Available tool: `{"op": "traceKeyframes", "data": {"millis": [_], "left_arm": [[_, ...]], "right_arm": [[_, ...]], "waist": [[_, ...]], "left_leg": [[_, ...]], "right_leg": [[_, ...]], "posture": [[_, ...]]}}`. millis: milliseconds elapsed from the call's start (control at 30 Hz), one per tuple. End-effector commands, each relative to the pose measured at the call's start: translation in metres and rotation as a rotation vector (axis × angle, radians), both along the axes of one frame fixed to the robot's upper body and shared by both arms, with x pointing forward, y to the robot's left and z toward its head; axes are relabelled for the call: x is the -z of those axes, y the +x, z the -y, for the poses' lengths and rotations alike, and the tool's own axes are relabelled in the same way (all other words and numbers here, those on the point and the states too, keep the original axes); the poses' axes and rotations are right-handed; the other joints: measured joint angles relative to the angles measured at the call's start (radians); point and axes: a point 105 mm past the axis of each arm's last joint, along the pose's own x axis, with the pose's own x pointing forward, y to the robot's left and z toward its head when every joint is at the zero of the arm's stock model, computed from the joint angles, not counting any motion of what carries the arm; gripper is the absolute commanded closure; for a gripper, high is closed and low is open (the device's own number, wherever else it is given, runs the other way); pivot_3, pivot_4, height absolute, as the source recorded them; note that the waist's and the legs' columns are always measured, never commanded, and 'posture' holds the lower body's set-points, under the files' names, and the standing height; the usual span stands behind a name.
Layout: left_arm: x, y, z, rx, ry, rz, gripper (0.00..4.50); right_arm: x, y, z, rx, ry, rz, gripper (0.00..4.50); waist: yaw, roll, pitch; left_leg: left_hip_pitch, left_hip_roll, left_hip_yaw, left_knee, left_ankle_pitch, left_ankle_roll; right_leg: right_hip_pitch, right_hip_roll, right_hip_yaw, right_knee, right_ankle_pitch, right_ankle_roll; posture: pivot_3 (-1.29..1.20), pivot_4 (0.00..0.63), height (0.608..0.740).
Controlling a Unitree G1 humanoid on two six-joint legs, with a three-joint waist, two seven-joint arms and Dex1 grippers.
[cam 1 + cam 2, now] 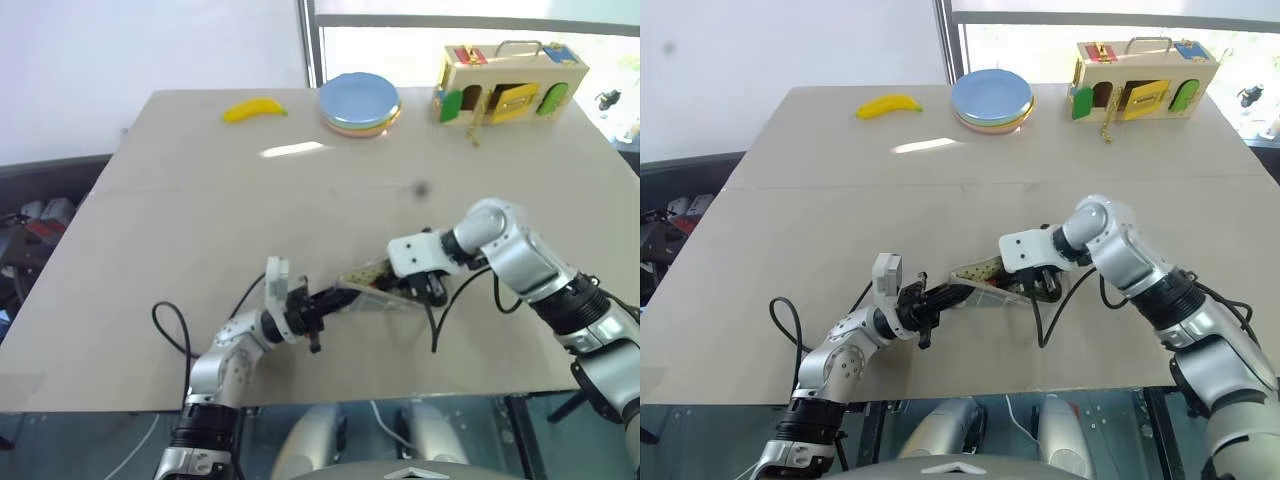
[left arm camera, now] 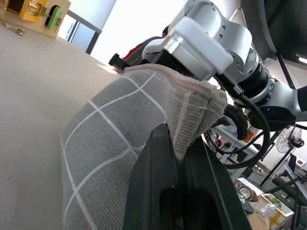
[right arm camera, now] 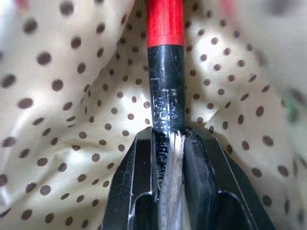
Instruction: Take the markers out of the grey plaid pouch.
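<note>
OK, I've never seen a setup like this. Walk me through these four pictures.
Two pictures come from a humanoid robot's head, looking down over its arms at a table. The other two come from cameras on its wrists. The left gripper pinches one edge of the grey pouch. The right gripper reaches into the pouch's mouth; its own camera sees the dotted lining and its fingers shut on the black marker with the red cap. At the far edge lie a banana, stacked plates and a wooden toy box.
</note>
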Motion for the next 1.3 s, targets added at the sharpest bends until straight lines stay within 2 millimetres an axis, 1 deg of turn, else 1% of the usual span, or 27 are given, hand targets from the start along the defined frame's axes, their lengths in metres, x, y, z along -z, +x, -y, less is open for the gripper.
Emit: {"op": "traceKeyframes", "data": {"millis": [33,100,167,300,367,567,633,700,767,833,933,1033,1133,1167,1200,1300], "left_arm": [[-0.006,-0.001,0.0,-0.002,-0.008,0.032,4.5],[-0.006,-0.001,0.001,-0.002,-0.009,0.032,4.5],[-0.006,-0.001,0.001,-0.001,-0.008,0.034,4.5],[-0.007,0.0,0.0,0.001,-0.006,0.034,4.5],[-0.008,0.001,-0.001,0.001,-0.006,0.035,4.5],[-0.008,0.003,-0.001,0.006,-0.007,0.036,4.5],[-0.008,0.003,-0.001,0.007,-0.006,0.036,4.5],[-0.008,0.003,-0.001,0.009,-0.005,0.036,4.5],[-0.008,0.003,0.0,0.012,-0.004,0.035,4.5],[-0.007,0.003,0.001,0.016,-0.003,0.033,4.5],[-0.007,0.002,0.003,0.02,-0.001,0.032,4.5],[-0.006,0.001,0.004,0.024,0.0,0.032,4.5],[-0.005,0.0,0.006,0.027,0.002,0.032,4.5],[-0.005,0.0,0.006,0.028,0.003,0.032,4.5],[-0.005,-0.001,0.006,0.029,0.004,0.031,4.5],[-0.004,-0.002,0.006,0.029,0.007,0.029,4.5]], "right_arm": [[-0.034,-0.008,-0.004,-0.063,0.191,0.042,4.24],[-0.04,-0.011,-0.001,-0.075,0.247,0.055,4.24],[-0.043,-0.014,0.004,-0.086,0.272,0.057,4.24],[-0.051,-0.02,0.009,-0.097,0.368,0.06,4.24],[-0.053,-0.022,0.012,-0.1,0.388,0.063,4.24],[-0.06,-0.028,0.012,-0.138,0.475,0.08,4.24],[-0.06,-0.027,0.014,-0.13,0.477,0.088,4.24],[-0.053,-0.02,0.018,-0.1,0.407,0.129,4.24],[-0.041,-0.014,0.024,-0.061,0.304,0.138,4.24],[-0.026,-0.011,0.031,-0.029,0.21,0.112,4.24],[-0.012,-0.01,0.038,0.021,0.125,0.067,4.24],[-0.003,-0.013,0.043,0.05,0.06,0.008,4.24],[0.0,-0.015,0.046,0.059,0.024,-0.017,4.24],[0.001,-0.014,0.046,0.062,0.015,-0.016,3.2],[0.002,-0.013,0.046,0.066,0.01,-0.01,3.06],[0.003,-0.013,0.041,0.081,0.027,-0.021,3.06]], "waist": [[0.0,0.0,0.0],[-0.002,0.0,0.0],[-0.001,0.0,0.0],[-0.002,0.0,0.0],[-0.002,0.0,0.0],[-0.003,0.0,0.001],[-0.003,0.0,0.001],[-0.003,0.0,0.001],[-0.003,0.0,0.001],[-0.003,0.0,0.001],[-0.002,0.0,0.001],[-0.002,0.0,0.001],[0.0,0.0,0.001],[0.001,0.0,0.001],[0.001,0.0,0.001],[0.0,0.0,0.001]], "left_leg": [[0.0,0.0,0.0,0.0,0.0,0.0],[0.0,0.0,0.0,0.0,0.0,0.0],[0.0,0.0,0.0,0.0,0.0,0.0],[-0.001,0.0,0.0,0.0,0.0,0.0],[-0.001,0.0,0.0,0.0,0.0,0.0],[-0.001,0.0,0.0,0.0,0.0,0.0],[-0.001,0.0,0.0,0.0,0.0,0.0],[-0.001,0.0,0.0,0.0,0.0,0.0],[-0.001,0.0,0.0,0.0,0.0,0.0],[-0.001,0.0,0.0,0.0,0.0,0.0],[-0.001,0.0,0.0,0.0,0.0,0.0],[-0.001,0.0,0.0,0.0,0.0,0.0],[-0.001,0.0,0.0,0.0,0.0,0.0],[-0.001,0.0,0.0,0.0,0.0,0.0],[-0.001,0.0,0.0,0.0,0.0,0.0],[-0.001,0.0,0.0,0.0,0.0,0.0]], "right_leg": [[0.0,0.0,0.0,0.0,0.0,0.0],[0.0,0.0,0.0,0.0,0.0,0.0],[0.0,0.0,0.0,0.0,0.0,0.0],[0.0,0.0,0.0,0.0,0.0,0.0],[0.0,0.0,0.0,0.0,0.0,0.0],[0.0,0.0,0.0,0.0,0.0,0.0],[0.0,0.0,0.0,0.0,0.0,0.0],[0.0,0.0,0.0,0.0,0.0,0.0],[0.0,0.0,0.0,0.0,0.0,0.0],[-0.001,0.0,0.0,0.0,0.0,0.0],[-0.001,0.0,0.0,0.0,0.0,0.0],[-0.001,0.0,0.0,0.0,0.0,0.0],[-0.001,0.0,0.0,0.0,0.0,0.0],[0.0,0.0,0.0,0.0,0.0,0.0],[0.0,0.0,0.0,-0.001,0.0,0.0],[0.0,0.0,0.0,0.0,0.0,0.0]], "posture": [[0.0,0.15,0.74],[0.0,0.15,0.74],[0.0,0.15,0.74],[0.0,0.15,0.74],[0.0,0.15,0.74],[0.0,0.15,0.74],[0.0,0.15,0.74],[0.0,0.15,0.74],[0.0,0.15,0.74],[0.0,0.15,0.74],[0.0,0.15,0.74],[0.0,0.15,0.74],[0.0,0.15,0.74],[0.0,0.15,0.74],[0.0,0.15,0.74],[0.0,0.15,0.74]]}}
